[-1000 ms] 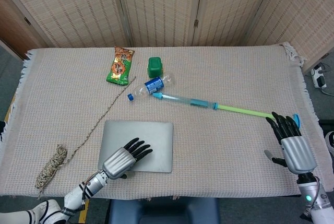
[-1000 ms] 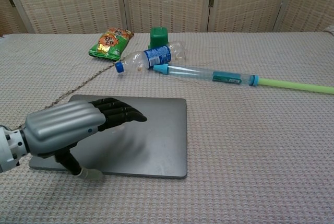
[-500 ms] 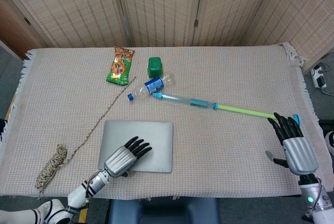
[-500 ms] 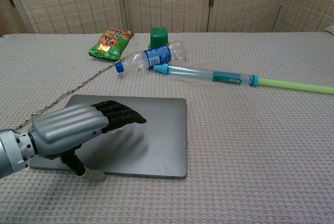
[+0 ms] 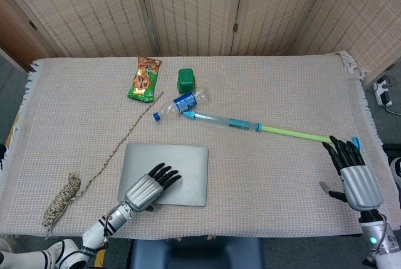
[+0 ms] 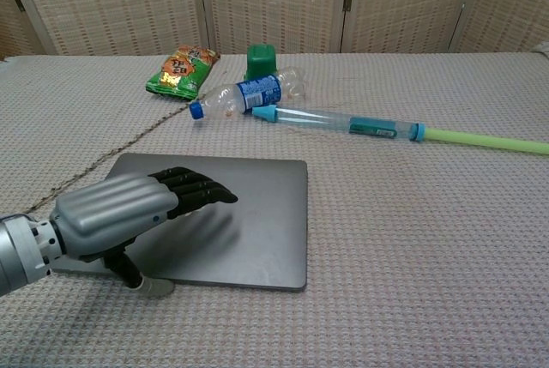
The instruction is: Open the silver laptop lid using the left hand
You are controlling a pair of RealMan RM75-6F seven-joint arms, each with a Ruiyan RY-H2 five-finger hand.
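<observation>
The silver laptop [image 5: 178, 159] [image 6: 257, 214] lies shut and flat on the cloth near the table's front edge. My left hand [image 5: 149, 186] [image 6: 137, 209] hovers over the lid's near left part, dark fingers [image 6: 202, 190] stretched out over the lid and apart. Its thumb [image 6: 141, 280] hangs down at the laptop's front edge. It holds nothing. My right hand [image 5: 352, 172] hovers at the table's right front, fingers spread, empty; the chest view does not show it.
Behind the laptop lie a plastic bottle [image 5: 180, 103] [image 6: 249, 93], a long clear tube with a green rod [image 5: 257, 126] [image 6: 377, 128], a green cup [image 5: 186, 80] and a snack bag [image 5: 145, 79]. A twine bundle [image 5: 61, 199] with its trailing cord [image 5: 122, 137] lies left.
My left hand has moved forward slightly, away from the laptop's front edge and sunk a little lower. The lid stays flat. The right hand has barely moved.
</observation>
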